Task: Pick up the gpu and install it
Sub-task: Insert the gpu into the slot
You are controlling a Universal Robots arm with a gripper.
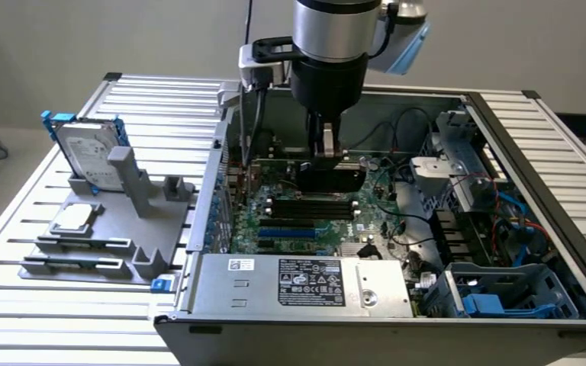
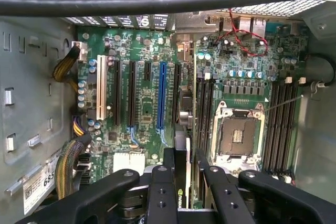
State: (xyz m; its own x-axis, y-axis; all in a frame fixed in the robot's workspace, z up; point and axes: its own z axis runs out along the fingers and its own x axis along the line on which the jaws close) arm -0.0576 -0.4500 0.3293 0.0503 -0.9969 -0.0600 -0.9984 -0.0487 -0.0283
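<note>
A Universal Robots arm reaches down into an open desktop computer case (image 1: 537, 175), its gripper (image 1: 326, 152) clamped on the gpu (image 1: 330, 179). The card's black shroud faces the exterior camera. The card hangs on edge over the far part of the green motherboard (image 1: 304, 217), just behind a row of black memory slots (image 1: 311, 207). Whether its lower edge touches the board cannot be told.

From the wrist camera, the black fingers (image 2: 160, 192) press on either side of the gpu (image 2: 182, 182), which is seen edge-on. A small green logo on the card cannot be read for certain. Beyond it lie a long blue expansion slot (image 2: 163, 95), a white slot (image 2: 101, 87) and the open silver processor socket (image 2: 237, 129). A thick black cable (image 2: 157, 3) crosses the view. A white sticker (image 2: 39, 184) on the case wall shows the digits "685".

At the near end of the case sits a grey power supply (image 1: 304, 282). It carries a white barcode label and a black label of certification marks, with print too fine to read. A blue drive caddy (image 1: 497, 299) occupies the corner on the exterior view's right.

Outside the case, on the exterior view's left, a grey fixture (image 1: 120, 229) on the slatted aluminium table (image 1: 28, 305) holds a silver hard drive (image 1: 88, 156) upright in a blue frame. A square silver processor chip (image 1: 74, 219) lies flat nearby.
</note>
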